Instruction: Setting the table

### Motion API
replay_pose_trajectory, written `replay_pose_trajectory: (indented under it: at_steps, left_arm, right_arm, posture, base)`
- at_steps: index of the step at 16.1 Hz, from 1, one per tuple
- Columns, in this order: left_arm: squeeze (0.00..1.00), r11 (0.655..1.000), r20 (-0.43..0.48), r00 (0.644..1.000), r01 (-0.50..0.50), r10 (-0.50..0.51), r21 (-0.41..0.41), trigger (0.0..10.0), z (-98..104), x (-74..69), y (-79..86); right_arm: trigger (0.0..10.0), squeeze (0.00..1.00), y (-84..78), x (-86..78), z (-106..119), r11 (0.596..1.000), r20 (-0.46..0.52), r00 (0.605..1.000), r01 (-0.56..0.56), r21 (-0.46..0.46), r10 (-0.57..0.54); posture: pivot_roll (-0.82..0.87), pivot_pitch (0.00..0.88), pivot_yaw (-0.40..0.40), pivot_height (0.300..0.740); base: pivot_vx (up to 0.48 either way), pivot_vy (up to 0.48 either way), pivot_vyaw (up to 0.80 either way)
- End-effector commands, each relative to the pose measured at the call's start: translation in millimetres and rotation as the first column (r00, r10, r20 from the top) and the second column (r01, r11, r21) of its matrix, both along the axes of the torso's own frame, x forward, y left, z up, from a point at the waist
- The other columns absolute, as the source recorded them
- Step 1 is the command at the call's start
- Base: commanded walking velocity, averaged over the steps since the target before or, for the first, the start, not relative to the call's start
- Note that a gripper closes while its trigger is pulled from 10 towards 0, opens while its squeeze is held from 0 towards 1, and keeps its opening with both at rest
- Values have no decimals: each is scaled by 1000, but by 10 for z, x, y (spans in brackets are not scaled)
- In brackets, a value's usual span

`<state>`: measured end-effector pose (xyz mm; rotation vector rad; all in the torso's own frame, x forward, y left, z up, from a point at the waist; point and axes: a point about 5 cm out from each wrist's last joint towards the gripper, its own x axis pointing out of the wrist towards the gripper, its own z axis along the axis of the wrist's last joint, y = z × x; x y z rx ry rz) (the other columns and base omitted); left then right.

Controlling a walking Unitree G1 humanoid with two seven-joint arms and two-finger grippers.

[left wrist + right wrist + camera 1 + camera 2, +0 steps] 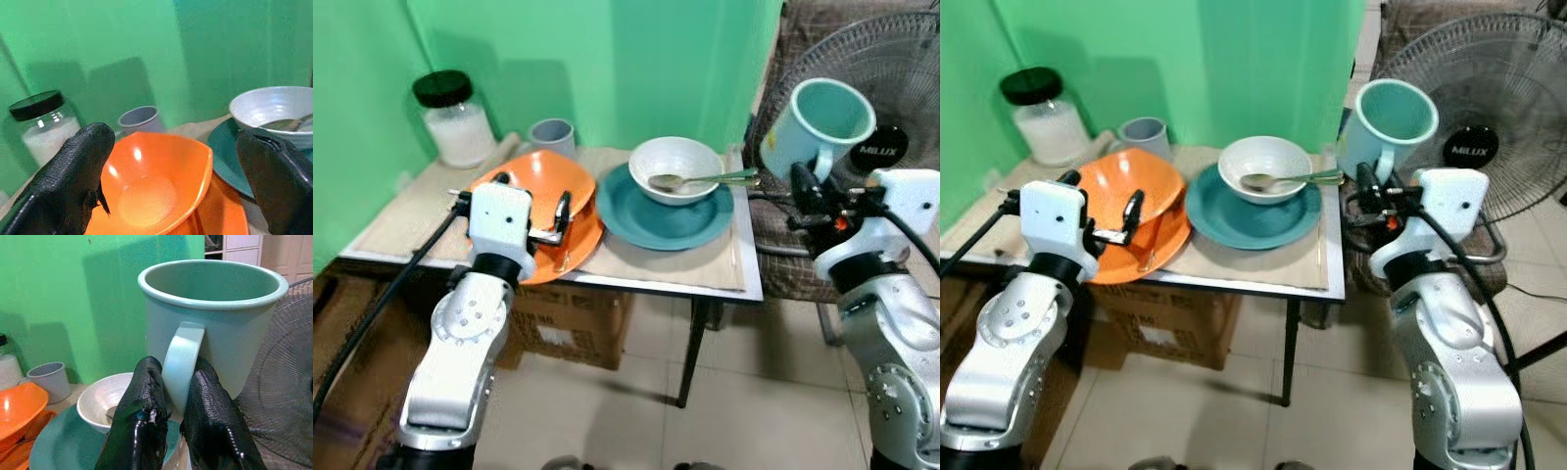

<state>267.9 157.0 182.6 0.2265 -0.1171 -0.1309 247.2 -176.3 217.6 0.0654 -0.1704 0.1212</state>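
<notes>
My right gripper (pixel 800 179) is shut on the handle of a light teal mug (pixel 815 125), held upright in the air just past the table's right edge; both fingers (pixel 146 396) pinch the handle. My left gripper (pixel 555 221) stands open at the front left of the table, over an orange bowl (pixel 151 181) that rests tilted on an orange plate (pixel 576 253). In the middle of the table lies a teal plate (pixel 656 223), and on it a white bowl (pixel 675 159) with a spoon (pixel 705 179) in it.
At the back left a grey cup (pixel 551 135) and a black-lidded glass jar (pixel 455 117) stand against the green wall. A standing fan (pixel 891 98) is close behind the mug. Under the table (pixel 656 284) sits a cardboard box (pixel 558 328) on a tiled floor.
</notes>
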Motion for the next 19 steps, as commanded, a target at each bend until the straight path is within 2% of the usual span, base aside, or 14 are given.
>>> replay_pose_trajectory:
  at_steps: [1,2,5,8,11,13,19]
  left_arm:
    - [0,994,-31,994,107,-106,28,10000,-5,4,-61]
    - [0,989,-76,987,145,-143,16,10000,-48,-23,-64]
    - [0,987,-86,984,160,-158,20,10000,-60,-29,-69]
    - [0,993,-25,994,111,-110,36,10000,-8,8,-8]
    - [0,994,-32,993,112,-111,15,10000,-4,14,21]
    - [0,992,-49,991,126,-125,8,10000,-46,-2,-1]
    - [0,992,-68,989,129,-129,-2,10000,-89,-12,-18]
  right_arm:
    - [10000,0,-51,-32,-2,998,-5,998,58,-6,-58]
    - [10000,0,-87,-47,-29,997,-19,997,72,-10,-73]
    - [10000,0,-104,-50,-57,996,-29,996,77,-49,-79]
    - [10000,0,-97,-23,-91,993,-46,995,88,-84,-92]
    - [10000,0,-141,-19,-224,985,-119,982,138,-102,-149]
    - [10000,0,-130,-16,-254,983,-127,981,130,-132,-147]
    - [10000,0,-127,-4,-301,981,-159,974,141,-132,-161]
  posture:
    - [18,0,45,740]
    - [20,0,48,740]
    - [23,0,44,740]
    - [25,0,46,740]
    - [25,0,45,740]
    - [23,0,42,740]
    - [18,0,49,740]
  base:
    - [0,0,-800]
    - [0,0,-800]
    - [0,0,-800]
    - [0,0,-800]
    - [0,0,-800]
    - [0,0,-800]
    - [0,0,-800]
